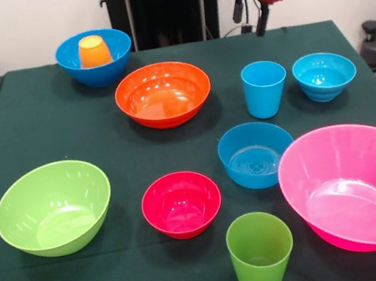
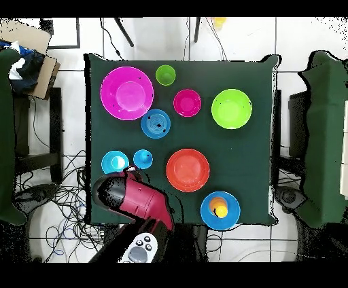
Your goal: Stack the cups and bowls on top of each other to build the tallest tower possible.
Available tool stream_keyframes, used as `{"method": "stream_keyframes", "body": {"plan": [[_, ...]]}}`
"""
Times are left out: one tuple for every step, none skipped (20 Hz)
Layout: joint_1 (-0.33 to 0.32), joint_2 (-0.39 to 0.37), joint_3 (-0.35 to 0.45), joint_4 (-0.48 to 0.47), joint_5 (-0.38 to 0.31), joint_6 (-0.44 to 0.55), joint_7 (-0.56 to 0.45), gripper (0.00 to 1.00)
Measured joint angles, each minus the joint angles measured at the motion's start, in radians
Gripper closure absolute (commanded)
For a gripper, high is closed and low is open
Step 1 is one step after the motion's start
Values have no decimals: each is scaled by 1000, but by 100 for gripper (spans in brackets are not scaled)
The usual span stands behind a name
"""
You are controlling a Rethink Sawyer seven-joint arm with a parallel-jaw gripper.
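Dark green cloth covers the square table (image 1: 19, 125), which stands on a pale tiled floor strewn with black cables.

Nearest the front edge stands the glossy green plastic tumbler (image 1: 260, 252), upright and mouth up. Just beside it to the right sits the large glossy pink plastic bowl (image 1: 358, 184), reaching the table's right edge. On the left, at about the same depth, is the large lime green plastic bowl (image 1: 53, 208). Between the two, a little behind the green tumbler, lies the small red plastic bowl (image 1: 181, 203), and right of it the medium blue plastic bowl (image 1: 255, 154), its rim close to the pink bowl's.

Farther back, near the table's middle, is the wide orange plastic bowl (image 1: 163, 94). To its right stands the light blue plastic tumbler (image 1: 264, 89), upright, and just beside that the small turquoise plastic bowl (image 1: 324, 76); the two are apart.

Farthest off, at the back left, the large blue plastic bowl (image 1: 95, 57) holds the orange plastic tumbler (image 1: 93, 51), which appears to stand mouth down inside it. All the other bowls are mouth up and hold nothing; nothing else is stacked.

The red and black gripper (image 1: 254, 20) hangs above the table's back right edge, behind the light blue tumbler and touching nothing. Dark fingers point down from it, spread apart. In the overhead view the red arm (image 2: 136, 197) covers them.
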Motion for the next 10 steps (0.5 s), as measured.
{"method": "stream_keyframes", "body": {"plan": [[5, 18, 0, -5, 1, 0, 0, 0], [7, 24, 0, -7, 1, 0, 0, 0], [8, 31, 0, -9, 1, 0, 0, 0], [10, 47, -1, -11, 3, 0, 0, 0], [11, 57, -1, -13, 4, -2, 0, 0], [12, 68, -1, -14, 5, -5, 0, 0], [12, 75, -1, -14, 6, -7, 0, 0], [12, 94, -2, -14, 10, -16, 0, 0], [13, 109, -4, -15, 14, -25, 0, 0], [14, 116, -5, -15, 16, -30, 0, 0]]}}
